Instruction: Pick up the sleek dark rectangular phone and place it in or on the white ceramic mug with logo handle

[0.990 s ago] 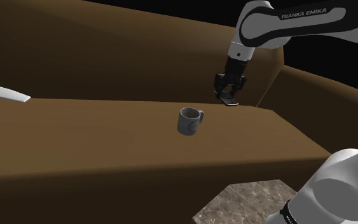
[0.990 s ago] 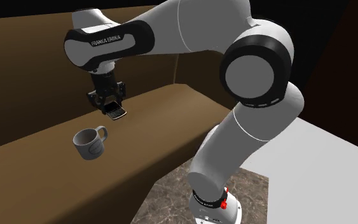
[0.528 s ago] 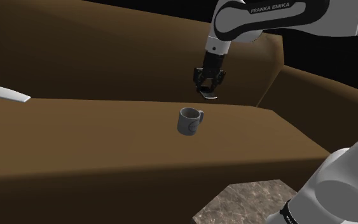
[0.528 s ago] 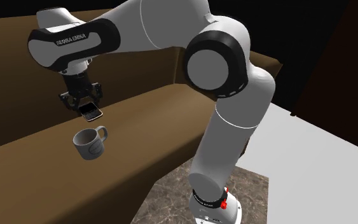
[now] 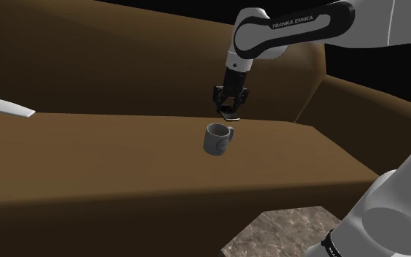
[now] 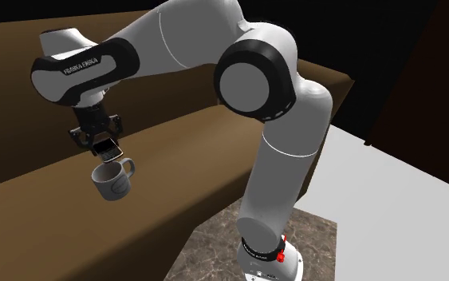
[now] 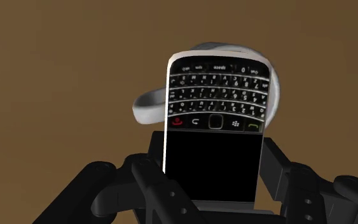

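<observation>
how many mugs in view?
1. The mug stands on the brown seat, under the gripper that holds the phone. I see no second one.

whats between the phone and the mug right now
Nothing: in the second exterior view the phone hangs just above the mug, with only brown surface behind the gap.

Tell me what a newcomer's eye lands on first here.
The black keyboard phone, clasped in the tool, looms large in the wrist view. It hangs close above the grey mug on the brown seat, under the big white arm.
</observation>
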You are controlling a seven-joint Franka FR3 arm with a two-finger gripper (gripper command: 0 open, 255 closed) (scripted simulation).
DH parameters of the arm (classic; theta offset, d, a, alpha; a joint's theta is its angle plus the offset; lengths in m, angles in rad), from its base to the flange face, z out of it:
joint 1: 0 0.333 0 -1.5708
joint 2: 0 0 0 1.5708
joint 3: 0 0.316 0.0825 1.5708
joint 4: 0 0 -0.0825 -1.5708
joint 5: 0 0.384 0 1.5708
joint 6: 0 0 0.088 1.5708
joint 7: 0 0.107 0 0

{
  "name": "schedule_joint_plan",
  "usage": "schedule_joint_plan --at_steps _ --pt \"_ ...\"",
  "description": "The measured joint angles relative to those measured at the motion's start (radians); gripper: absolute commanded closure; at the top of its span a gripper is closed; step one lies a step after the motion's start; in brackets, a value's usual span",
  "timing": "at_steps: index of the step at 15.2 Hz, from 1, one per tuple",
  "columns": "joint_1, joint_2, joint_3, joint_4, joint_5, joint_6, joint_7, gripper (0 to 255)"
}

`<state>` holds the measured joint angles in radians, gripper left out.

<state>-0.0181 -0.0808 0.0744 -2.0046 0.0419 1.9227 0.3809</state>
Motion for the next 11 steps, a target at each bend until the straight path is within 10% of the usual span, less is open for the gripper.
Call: schedule_joint_plan --at_steps 11 --pt "0.001 0.027 0.001 -0.082 0.000 0.109 -0.002 255"
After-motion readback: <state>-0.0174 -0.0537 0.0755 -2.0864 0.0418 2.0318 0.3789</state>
